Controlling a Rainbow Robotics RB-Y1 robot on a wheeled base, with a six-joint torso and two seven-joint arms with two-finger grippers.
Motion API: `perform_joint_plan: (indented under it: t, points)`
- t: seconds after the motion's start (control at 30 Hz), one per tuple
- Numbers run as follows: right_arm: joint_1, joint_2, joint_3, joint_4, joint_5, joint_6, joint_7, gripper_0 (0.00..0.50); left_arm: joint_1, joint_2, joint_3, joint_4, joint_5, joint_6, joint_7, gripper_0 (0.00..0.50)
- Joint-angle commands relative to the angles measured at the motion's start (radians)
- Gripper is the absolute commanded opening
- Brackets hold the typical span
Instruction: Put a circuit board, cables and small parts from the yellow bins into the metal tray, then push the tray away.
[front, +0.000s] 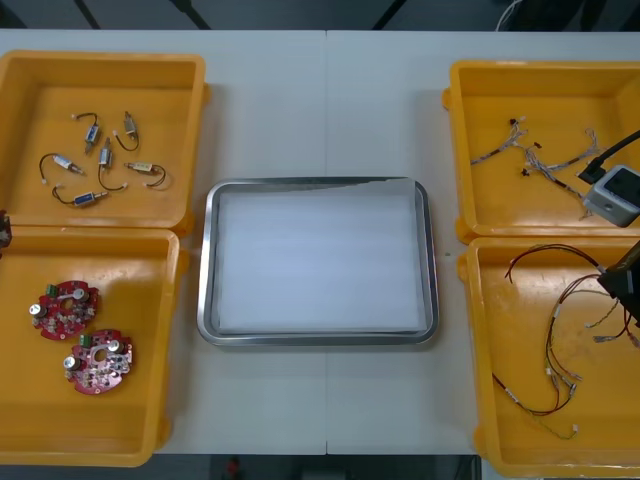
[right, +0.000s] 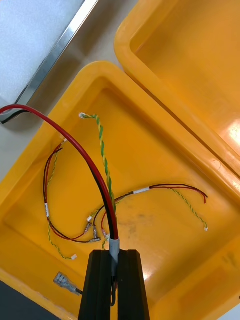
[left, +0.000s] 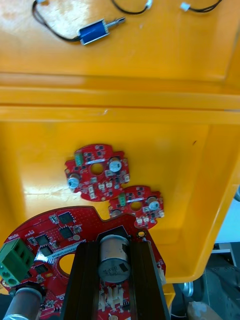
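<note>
Right gripper (right: 114, 257) pinches a red and yellow cable (right: 114, 245) by its grey sleeve, fingers pressed close on it, above the yellow bin (front: 600, 430) at the lower right of the front view. The cable's red strand arches away from the fingers, and other red and yellow cables (front: 555, 350) lie on the bin floor beneath. Left gripper (left: 114, 250) is clamped on a round red circuit board (left: 60, 227), its fingers set either side of a metal cylinder on that board. It hangs over the lower-left bin (front: 100, 425), where two more boards (front: 66, 308) rest side by side.

Outward from there, the small metal parts (front: 100, 160) sit in the upper-left bin (front: 150, 90) and thin cables (front: 530, 150) in the upper-right bin (front: 560, 95). Between the bins, at the centre of the front view, the metal tray (front: 205, 270) is white inside and holds nothing.

By my reading the task is barely begun. Two first picks are in hand, yet nothing has been delivered. The parts and the thin cables need fetching, and the push comes last.
</note>
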Motion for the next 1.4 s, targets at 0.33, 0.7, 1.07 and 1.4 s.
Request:
perform_joint_plan:
  t: [0.33,0.7,1.07,1.4]
  points:
    - [-0.08,-0.043,0.043,0.044,0.009,0.004,0.016,0.0,-0.315,-0.187,-0.173,0.043,-0.1,0.118,0.298,0.0]
    - [-0.126,-0.044,0.094,0.093,0.046,0.004,0.013,0.0,-0.398,-0.327,-0.308,-0.051,-0.242,0.12,0.499,0.0]
    - [-0.126,-0.044,0.094,0.093,0.046,0.004,0.013,0.0,-0.431,-0.475,-0.449,-0.157,-0.367,0.121,0.723,0.0]
    - [-0.126,-0.044,0.094,0.093,0.046,0.004,0.013,0.0,-0.448,-0.598,-0.558,-0.201,-0.506,0.126,0.844,0.0]
